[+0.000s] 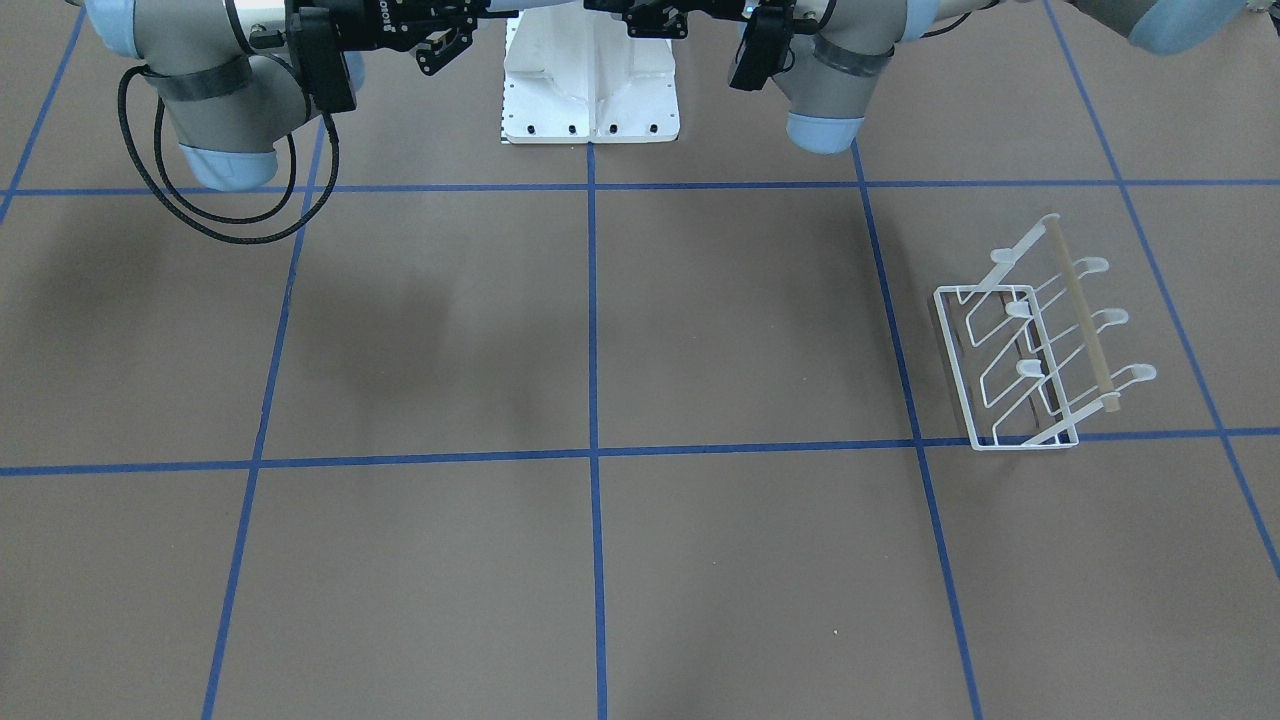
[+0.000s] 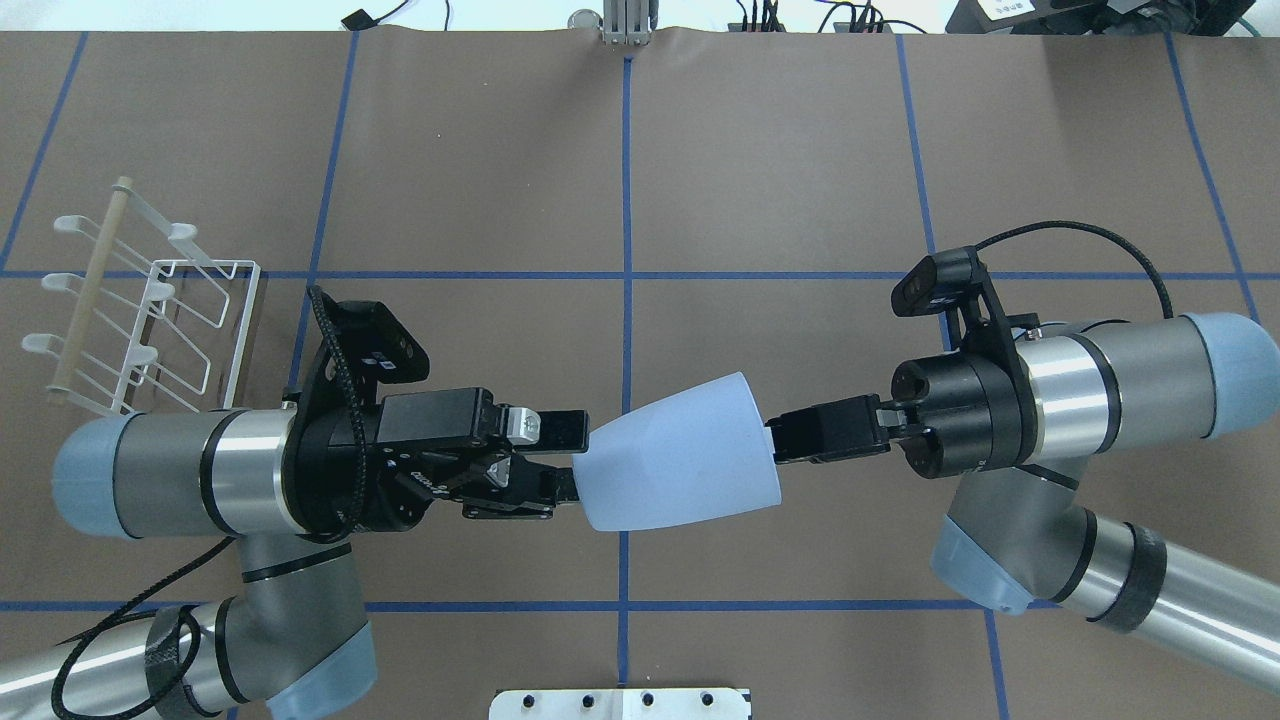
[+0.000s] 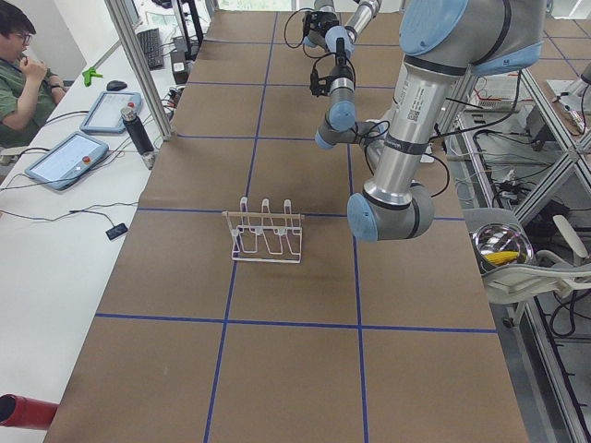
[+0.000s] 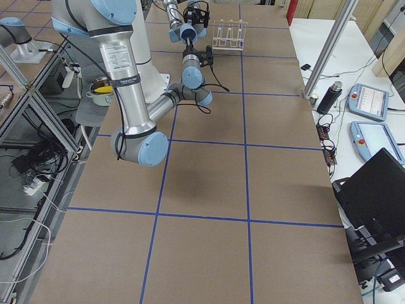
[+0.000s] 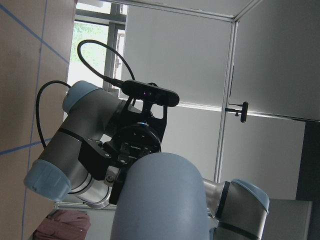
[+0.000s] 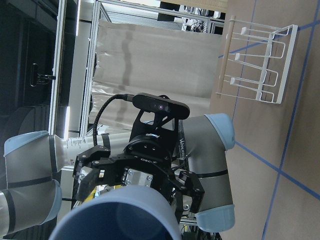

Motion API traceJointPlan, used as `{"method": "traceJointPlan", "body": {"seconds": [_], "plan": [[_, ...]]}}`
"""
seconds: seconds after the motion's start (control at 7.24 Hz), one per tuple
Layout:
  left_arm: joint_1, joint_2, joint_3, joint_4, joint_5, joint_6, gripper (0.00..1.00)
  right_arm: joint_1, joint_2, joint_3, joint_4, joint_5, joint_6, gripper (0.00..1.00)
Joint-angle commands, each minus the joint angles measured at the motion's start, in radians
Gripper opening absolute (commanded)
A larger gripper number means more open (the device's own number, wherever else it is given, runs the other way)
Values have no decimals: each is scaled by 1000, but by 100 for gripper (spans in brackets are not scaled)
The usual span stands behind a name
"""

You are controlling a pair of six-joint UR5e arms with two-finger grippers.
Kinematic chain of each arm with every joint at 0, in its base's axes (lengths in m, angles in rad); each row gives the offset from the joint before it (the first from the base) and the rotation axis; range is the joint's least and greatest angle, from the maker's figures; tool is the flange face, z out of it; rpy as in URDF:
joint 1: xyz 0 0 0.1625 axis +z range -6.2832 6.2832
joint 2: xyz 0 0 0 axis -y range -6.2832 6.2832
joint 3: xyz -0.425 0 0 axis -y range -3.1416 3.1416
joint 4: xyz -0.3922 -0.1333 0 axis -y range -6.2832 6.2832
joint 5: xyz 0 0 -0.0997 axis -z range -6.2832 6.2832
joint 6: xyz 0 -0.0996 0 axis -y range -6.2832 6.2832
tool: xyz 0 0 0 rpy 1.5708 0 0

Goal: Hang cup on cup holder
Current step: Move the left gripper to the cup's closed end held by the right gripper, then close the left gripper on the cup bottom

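Seemingly for handover toward the left-edge rack [image 2: 88, 293], right end effector [image 2: 778, 440] pinched the cup [image 2: 680, 465] by its rim; left end effector [image 2: 572, 458] stood spread at the base.

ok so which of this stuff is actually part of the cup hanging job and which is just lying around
In the job:
- cup, held in the air between the arms
- cup holder, no cup on it yet
- left gripper
- right gripper, jaws pinching the cup

Lying about, off to the sides:
- metal bowl
- tablet
- black bottle
- laptop

Left pincer [image 2: 574, 460] wide, right pincer [image 2: 778, 440] tight.
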Motion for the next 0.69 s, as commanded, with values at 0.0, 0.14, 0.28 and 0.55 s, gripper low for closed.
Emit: {"method": "traceJointPlan", "body": {"seconds": [0.0, 0.14, 0.28, 0.55], "plan": [[0, -4, 0, 8, 1, 0, 98, 0, 0, 1, 0, 0, 0, 0], [0, -4, 2, 13, 1, 0, 97, 0, 0, 1, 0, 0, 0, 0], [0, -4, 8, 11, 2, 0, 96, -2, 0, 1, 0, 0, 0, 0], [2, -7, 15, 11, 2, 0, 95, 0, 0, 1, 0, 0, 0, 0]]}}
